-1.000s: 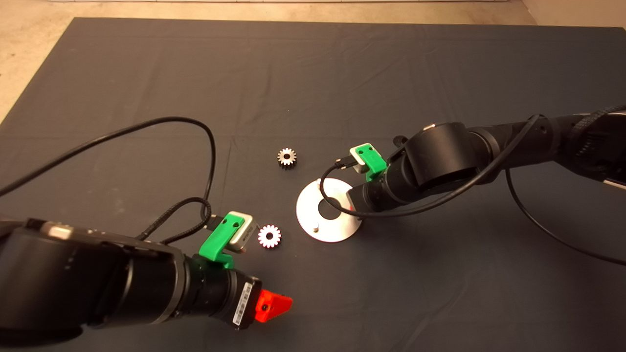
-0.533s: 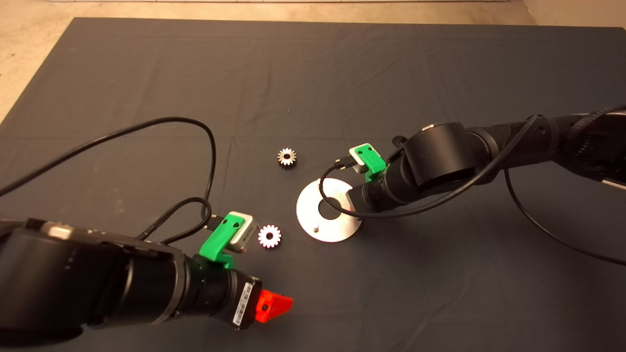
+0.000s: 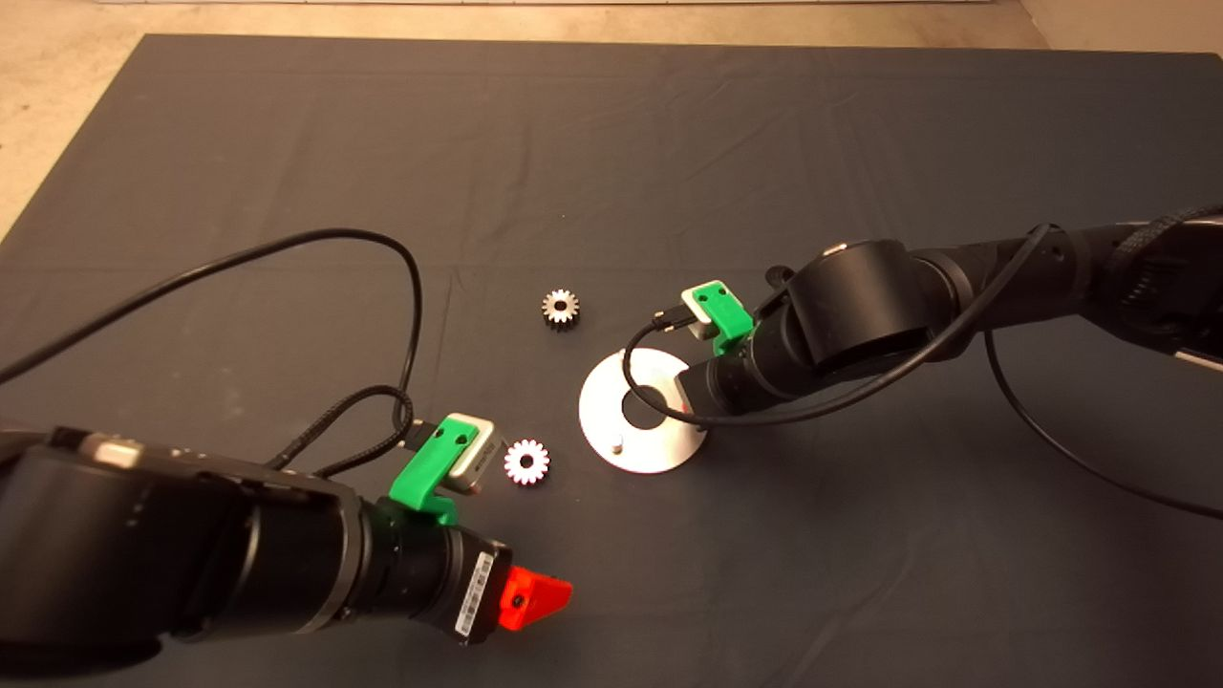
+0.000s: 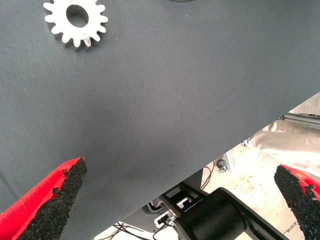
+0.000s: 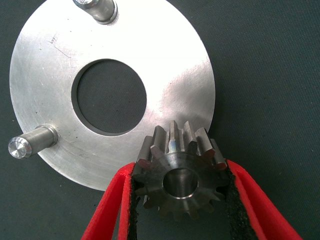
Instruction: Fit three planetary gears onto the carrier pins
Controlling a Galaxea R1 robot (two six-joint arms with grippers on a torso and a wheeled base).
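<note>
Right gripper [image 5: 180, 192] clamps a steel gear [image 5: 179, 172], teeth chamfered, bore dark, over the disc's [image 5: 175, 75] rim. Two pins [image 5: 27, 142] stand bare. Two gears [image 3: 526, 462] lie flat on the mat [image 3: 611, 143]. Left gripper [image 4: 182, 200] spread wide, parked near one.

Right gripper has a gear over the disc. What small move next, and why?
Probably ease the right gripper down. Its gear sits over the disc rim, where the third pin should be, though it is hidden; two pins stand bare. Left gripper waits open near a loose gear.
</note>
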